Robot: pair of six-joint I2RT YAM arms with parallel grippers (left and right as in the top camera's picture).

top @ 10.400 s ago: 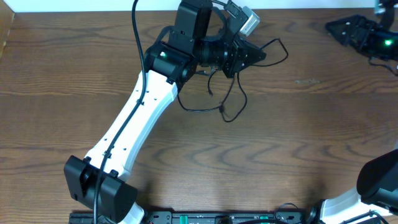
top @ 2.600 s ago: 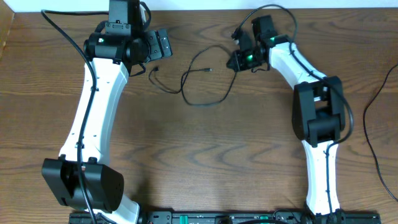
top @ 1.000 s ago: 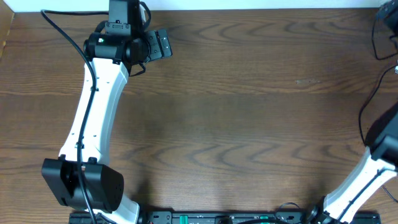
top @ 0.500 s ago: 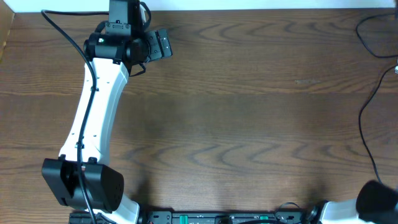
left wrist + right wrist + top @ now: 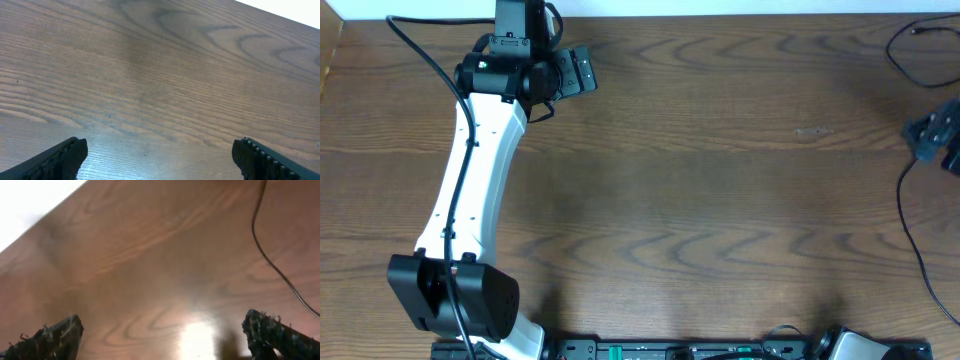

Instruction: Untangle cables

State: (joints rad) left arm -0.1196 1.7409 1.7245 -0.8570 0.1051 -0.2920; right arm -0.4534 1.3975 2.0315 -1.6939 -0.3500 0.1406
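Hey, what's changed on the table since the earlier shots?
The thin black cable has left the top middle of the table; one now loops at the far right corner. The right gripper swung from top centre to the right edge, open and empty. The left gripper pulled back to top left early on, then stayed, open.

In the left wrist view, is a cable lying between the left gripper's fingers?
No, the left gripper stands open with only bare wooden table between its jaws.
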